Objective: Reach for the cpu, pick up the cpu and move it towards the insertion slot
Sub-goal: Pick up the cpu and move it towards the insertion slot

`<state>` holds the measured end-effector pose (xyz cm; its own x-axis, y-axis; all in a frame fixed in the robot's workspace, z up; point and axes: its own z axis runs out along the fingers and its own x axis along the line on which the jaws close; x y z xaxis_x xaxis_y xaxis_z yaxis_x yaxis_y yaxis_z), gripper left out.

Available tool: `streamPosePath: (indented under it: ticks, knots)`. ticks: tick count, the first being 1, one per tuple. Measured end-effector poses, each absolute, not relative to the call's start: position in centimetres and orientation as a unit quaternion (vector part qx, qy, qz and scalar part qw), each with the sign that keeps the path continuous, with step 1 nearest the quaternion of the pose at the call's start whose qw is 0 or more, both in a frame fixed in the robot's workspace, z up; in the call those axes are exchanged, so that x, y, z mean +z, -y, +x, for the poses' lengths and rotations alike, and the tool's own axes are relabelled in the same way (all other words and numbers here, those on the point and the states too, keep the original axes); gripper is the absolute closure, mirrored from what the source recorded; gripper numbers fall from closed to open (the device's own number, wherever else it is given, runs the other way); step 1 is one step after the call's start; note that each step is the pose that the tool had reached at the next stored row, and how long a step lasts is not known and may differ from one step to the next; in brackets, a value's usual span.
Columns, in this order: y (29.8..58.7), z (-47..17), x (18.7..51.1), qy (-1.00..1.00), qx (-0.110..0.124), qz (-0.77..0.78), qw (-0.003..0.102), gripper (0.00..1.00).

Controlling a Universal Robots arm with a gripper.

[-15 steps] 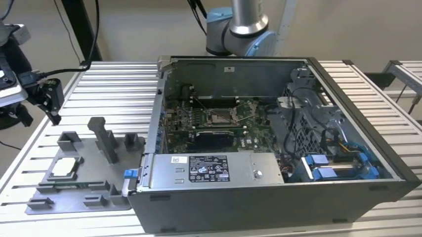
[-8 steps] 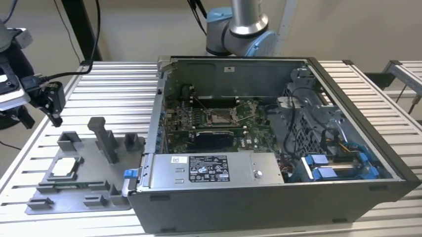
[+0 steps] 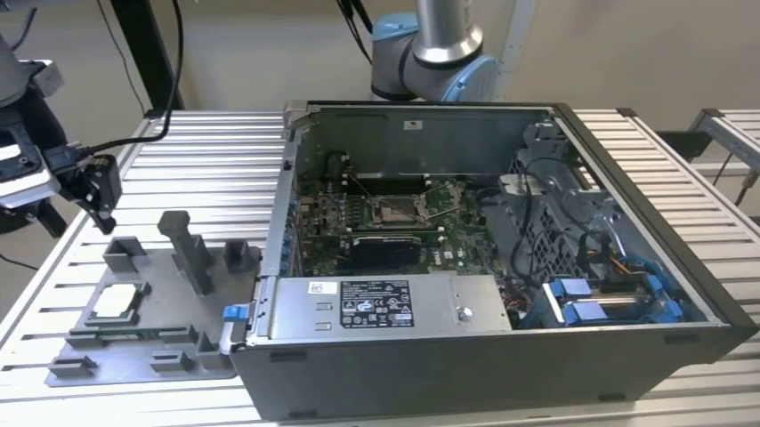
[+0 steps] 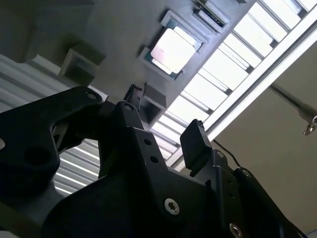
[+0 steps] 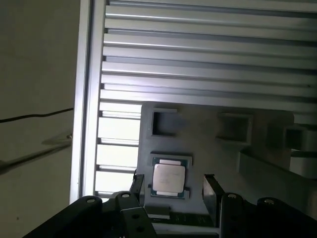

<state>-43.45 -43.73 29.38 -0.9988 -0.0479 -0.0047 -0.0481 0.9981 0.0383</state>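
A grey fixture plate [image 3: 125, 363] lies beside an open computer case [image 3: 475, 356].
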Motion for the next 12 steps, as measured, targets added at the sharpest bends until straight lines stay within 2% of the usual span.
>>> streamPosePath:
  ticks: [12]
  knots:
    - [43.73, -43.45, 28.39, -1.0, 0.019, -0.024, 0.002, 0.0]
